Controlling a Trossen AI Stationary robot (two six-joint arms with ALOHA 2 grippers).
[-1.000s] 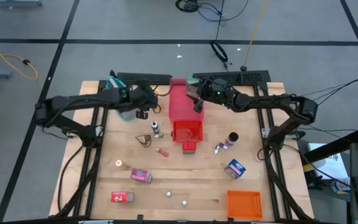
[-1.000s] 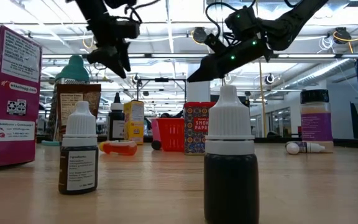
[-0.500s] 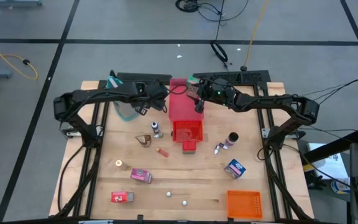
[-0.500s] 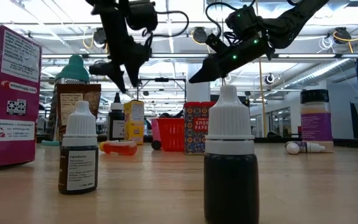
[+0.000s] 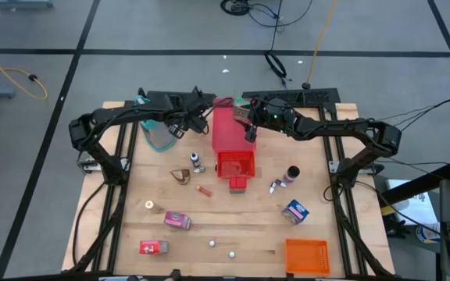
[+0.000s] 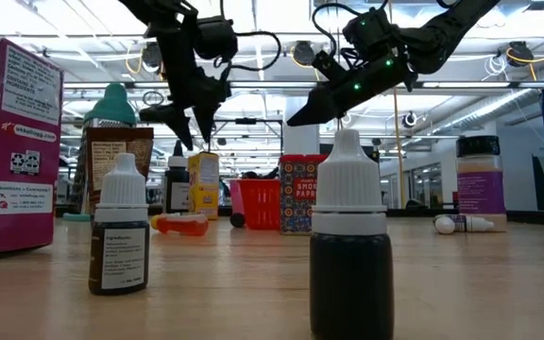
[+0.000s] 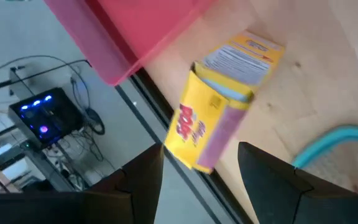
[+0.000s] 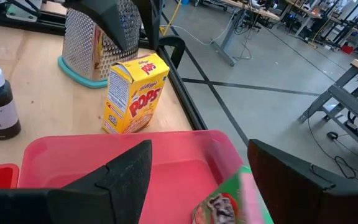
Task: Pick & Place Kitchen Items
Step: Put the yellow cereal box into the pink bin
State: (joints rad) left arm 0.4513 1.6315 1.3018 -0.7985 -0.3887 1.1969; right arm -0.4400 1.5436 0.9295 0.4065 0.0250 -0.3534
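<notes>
A yellow cereal carton stands upright on the wood at the table's far edge, beside the flat red tray; it also shows in the low view and the right wrist view. My left gripper is open above the carton, fingers pointing down, one on each side of it, apart from it. My right gripper is open and hovers over the tray's far end. A green packet lies in the tray below it.
A metal grater with a teal rim stands left of the carton. A dark bottle, a small red basket, a jar, pink, red and blue cartons lie nearer. The orange bin is near right.
My left gripper has gone from above the grater toward the table's right and far edge, to a place over the yellow carton, and has turned so its fingers point more steeply down. My right gripper has kept still.
</notes>
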